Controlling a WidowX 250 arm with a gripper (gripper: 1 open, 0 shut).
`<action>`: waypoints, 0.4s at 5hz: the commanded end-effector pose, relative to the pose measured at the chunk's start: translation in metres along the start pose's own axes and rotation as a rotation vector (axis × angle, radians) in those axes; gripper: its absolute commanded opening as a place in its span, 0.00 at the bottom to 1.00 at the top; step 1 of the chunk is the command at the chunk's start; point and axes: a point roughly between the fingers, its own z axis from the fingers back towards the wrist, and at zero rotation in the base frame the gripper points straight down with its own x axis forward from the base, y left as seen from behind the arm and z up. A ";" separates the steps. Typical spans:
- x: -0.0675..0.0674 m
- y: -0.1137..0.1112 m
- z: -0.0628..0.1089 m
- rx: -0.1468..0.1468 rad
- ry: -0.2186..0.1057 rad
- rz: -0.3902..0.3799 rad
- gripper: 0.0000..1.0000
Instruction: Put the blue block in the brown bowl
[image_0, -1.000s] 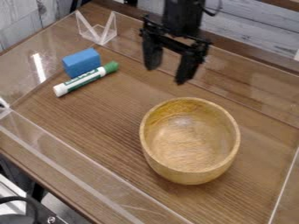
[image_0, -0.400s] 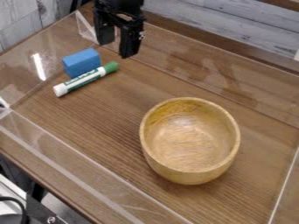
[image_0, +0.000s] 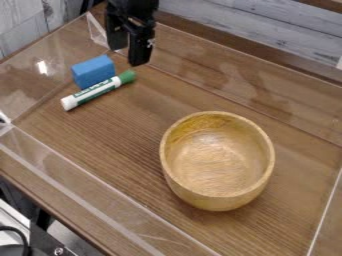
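The blue block lies on the wooden table near the back left, next to a white marker with a green label. My gripper hangs pointing down just right of and behind the block, its two dark fingers apart and nothing between them, so it is open. The brown bowl stands empty at the right front, well away from the gripper.
The white marker with green label lies diagonally in front of the block. A clear plastic stand sits at the back left. Transparent walls border the table at the front and left.
The gripper has travelled left from above the table's middle to a spot close beside the blue block, staying open. Block, marker and bowl have not moved.
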 end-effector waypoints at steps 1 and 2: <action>0.008 0.021 0.016 0.063 -0.059 -0.030 1.00; 0.011 0.033 0.010 0.077 -0.056 -0.065 1.00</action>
